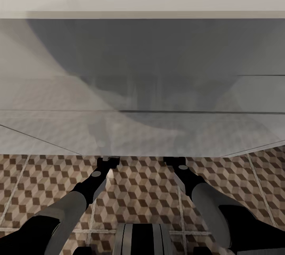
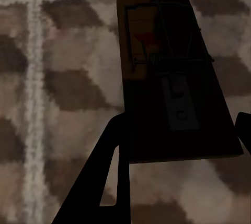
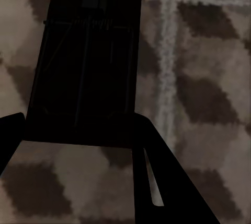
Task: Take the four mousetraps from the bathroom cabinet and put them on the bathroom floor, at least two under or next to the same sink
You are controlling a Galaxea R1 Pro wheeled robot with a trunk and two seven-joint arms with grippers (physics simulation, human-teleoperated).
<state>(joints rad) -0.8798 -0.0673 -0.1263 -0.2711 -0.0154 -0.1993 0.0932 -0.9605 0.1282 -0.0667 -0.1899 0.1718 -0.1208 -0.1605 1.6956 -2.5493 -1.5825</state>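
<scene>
I see each gripper, left (image 2: 175, 140) and right (image 3: 78, 130), clamping a mousetrap (image 2: 167, 72) over the bathroom floor (image 1: 138, 191), sink (image 1: 142, 69) at 12 o'clock.

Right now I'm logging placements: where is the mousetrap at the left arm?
In the left wrist view, the mousetrap sits between the left tool's fingers, over the cube-patterned bathroom floor. In the head view, that arm reaches under the white sink.
</scene>
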